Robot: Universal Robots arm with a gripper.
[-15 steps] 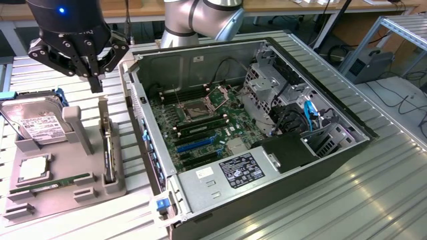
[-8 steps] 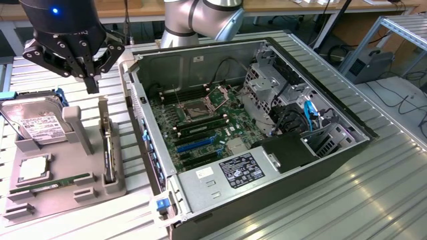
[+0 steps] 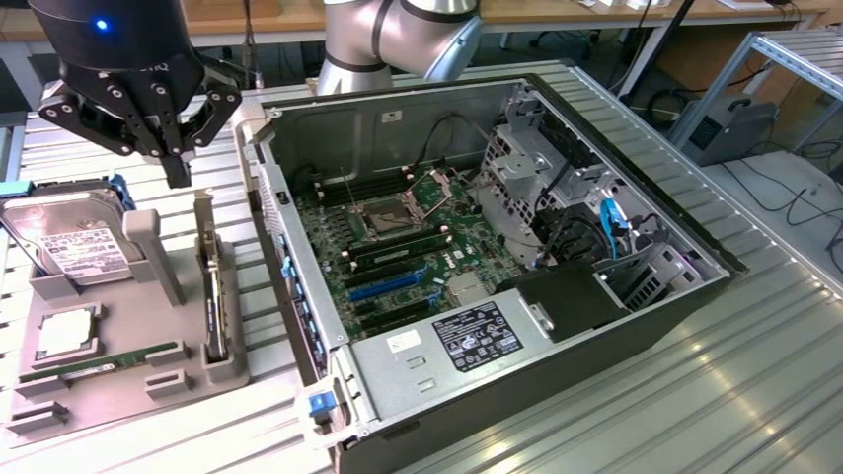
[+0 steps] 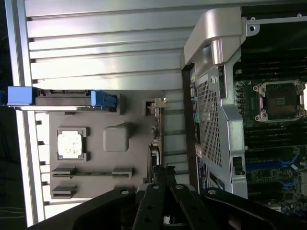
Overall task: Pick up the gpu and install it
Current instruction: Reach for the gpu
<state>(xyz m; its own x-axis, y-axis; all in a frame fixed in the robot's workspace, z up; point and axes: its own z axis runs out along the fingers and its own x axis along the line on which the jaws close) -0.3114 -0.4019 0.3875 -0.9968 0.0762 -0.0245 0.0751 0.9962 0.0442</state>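
Observation:
The gpu (image 3: pixel 208 288) stands on edge in a slot of the grey parts holder (image 3: pixel 125 390), at the exterior view's left of the open computer case (image 3: pixel 527 336). Its thin dark edge and pale bracket end face up. My gripper (image 3: pixel 176 176) hangs just above the far end of the holder, close beside the card's far end, fingers shut with nothing between them. In the wrist view the shut fingertips (image 4: pixel 163 171) sit over one end of the edge-on gpu (image 4: pixel 156 130). The motherboard's blue and black expansion slots (image 3: pixel 389 288) lie inside the case.
The holder also carries a silver hard drive (image 3: pixel 73 249) with blue rails, a CPU chip (image 3: pixel 66 334) and a slim green memory stick (image 3: pixel 103 359). The case's raised side wall (image 3: pixel 279 257) stands between holder and motherboard. Drive cages and cables (image 3: pixel 579 227) fill the case's right.

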